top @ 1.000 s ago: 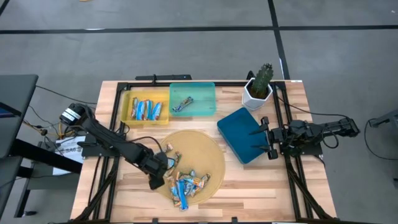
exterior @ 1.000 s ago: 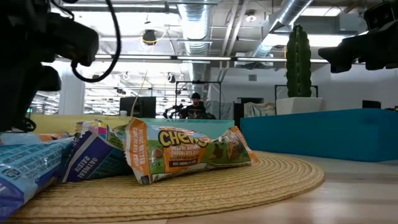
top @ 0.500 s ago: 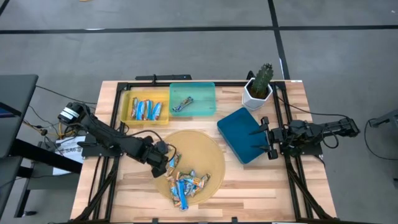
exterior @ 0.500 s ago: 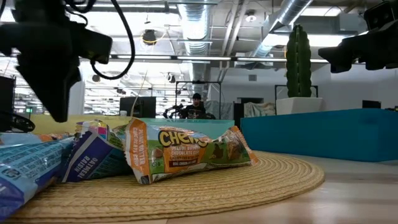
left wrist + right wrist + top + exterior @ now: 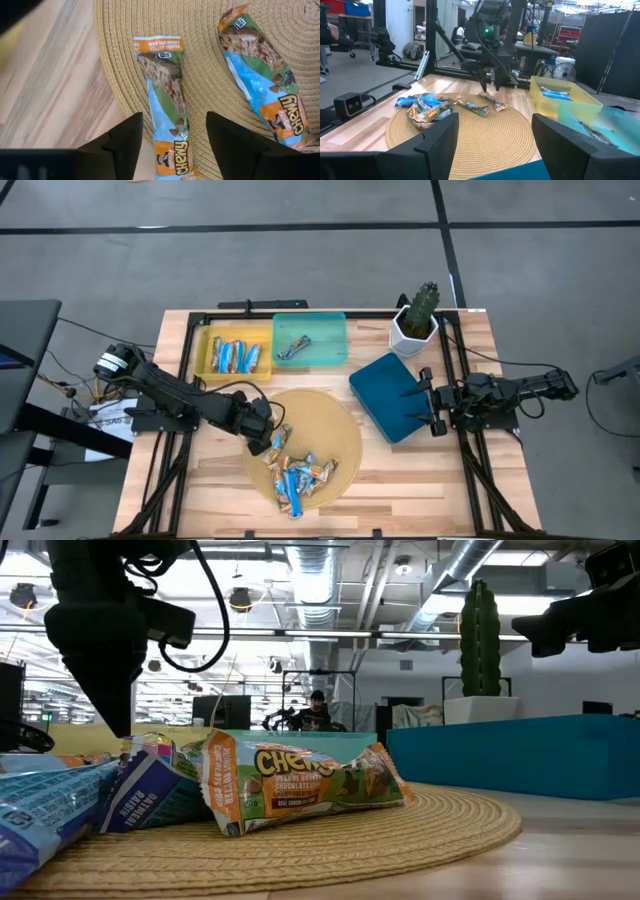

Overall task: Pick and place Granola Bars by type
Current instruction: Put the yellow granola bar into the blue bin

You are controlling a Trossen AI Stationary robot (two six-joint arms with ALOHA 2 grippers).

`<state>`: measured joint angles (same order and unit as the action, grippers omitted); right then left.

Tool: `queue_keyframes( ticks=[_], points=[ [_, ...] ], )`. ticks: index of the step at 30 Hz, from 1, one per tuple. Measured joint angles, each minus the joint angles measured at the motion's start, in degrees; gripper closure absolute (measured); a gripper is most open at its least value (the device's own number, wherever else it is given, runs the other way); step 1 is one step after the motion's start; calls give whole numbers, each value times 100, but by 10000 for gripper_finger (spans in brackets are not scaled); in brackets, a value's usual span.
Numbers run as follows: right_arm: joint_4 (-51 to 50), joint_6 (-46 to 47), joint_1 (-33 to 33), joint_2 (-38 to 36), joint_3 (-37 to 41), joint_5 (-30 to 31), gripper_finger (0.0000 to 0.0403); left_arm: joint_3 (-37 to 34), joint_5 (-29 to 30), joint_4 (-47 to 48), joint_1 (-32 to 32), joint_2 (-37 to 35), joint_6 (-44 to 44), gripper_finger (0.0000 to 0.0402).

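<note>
Left end effector [image 5: 172, 132] hangs released over a granola bar [image 5: 165, 90] at the woven mat's [image 5: 345, 430] edge; a skewed descent could pinch wrapper only (or drag the neighbouring bar [image 5: 265, 85]). The right end effector [image 5: 432, 402] waits released by the dark blue tray [image 5: 385, 385]. Wrappers read "CHEWY".
</note>
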<state>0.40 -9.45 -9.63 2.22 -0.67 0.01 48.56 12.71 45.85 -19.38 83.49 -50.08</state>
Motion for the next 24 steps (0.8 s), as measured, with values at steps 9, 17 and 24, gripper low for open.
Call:
queue_keyframes(
  ticks=[9,17,24],
  points=[
    [0,-2,0,0,0,0,159,-389,-185,-227,-2,4,-3,160],
    [-1,0,1,0,0,1,159,-727,-243,-682,31,6,-1,159],
    [-1,0,2,1,1,1,159,-1039,-238,-1064,144,6,3,159]
  ],
)
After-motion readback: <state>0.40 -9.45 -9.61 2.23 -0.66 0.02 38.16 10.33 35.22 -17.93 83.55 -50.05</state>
